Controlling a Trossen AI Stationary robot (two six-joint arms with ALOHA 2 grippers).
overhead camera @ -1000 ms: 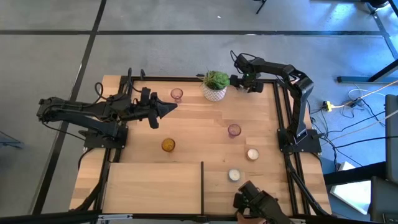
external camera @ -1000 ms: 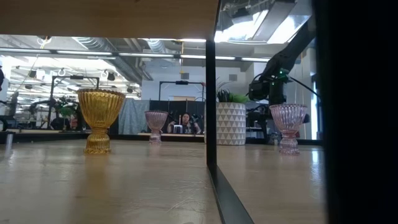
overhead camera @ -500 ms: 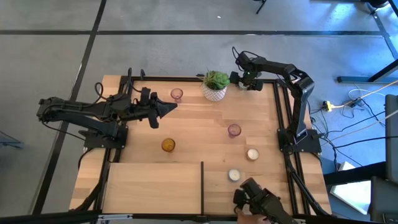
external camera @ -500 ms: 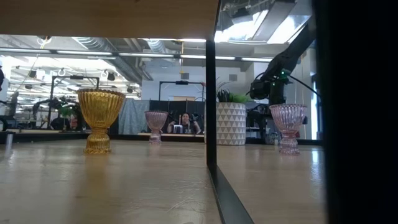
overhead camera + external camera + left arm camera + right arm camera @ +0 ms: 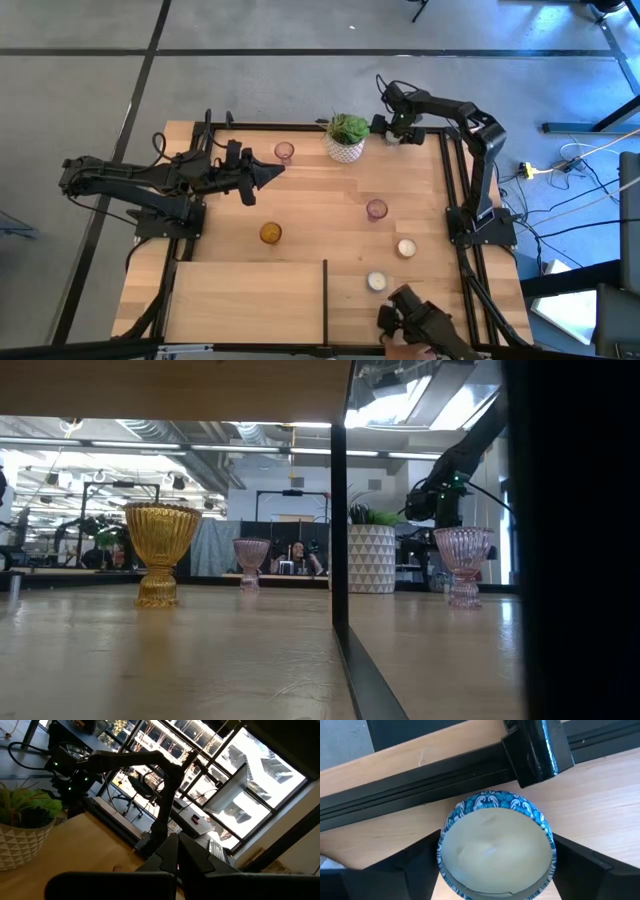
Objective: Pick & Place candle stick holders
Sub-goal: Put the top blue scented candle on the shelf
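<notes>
a: where's the danger on the wooden tabletop [image 5: 320, 200]?

b: far right corner. the right tool [image 5: 400, 130] sits just right of the white triangle-patterned pot with a green plant [image 5: 346, 140]. its fingers are spread wide and pressed against both sides of a cream round candle stick holder with a blue patterned rim [image 5: 496, 847], above the black frame rail [image 5: 445, 765].

a: and?

b: that smooth round wall could slip from a shallow pinch and fall onto the rail or off the edge. a careless swing left might clip the pot.

a: the left tool [image 5: 272, 174]?

b: pressed together, empty, waiting over the left side, near the far pink glass holder [image 5: 284, 151].
</notes>
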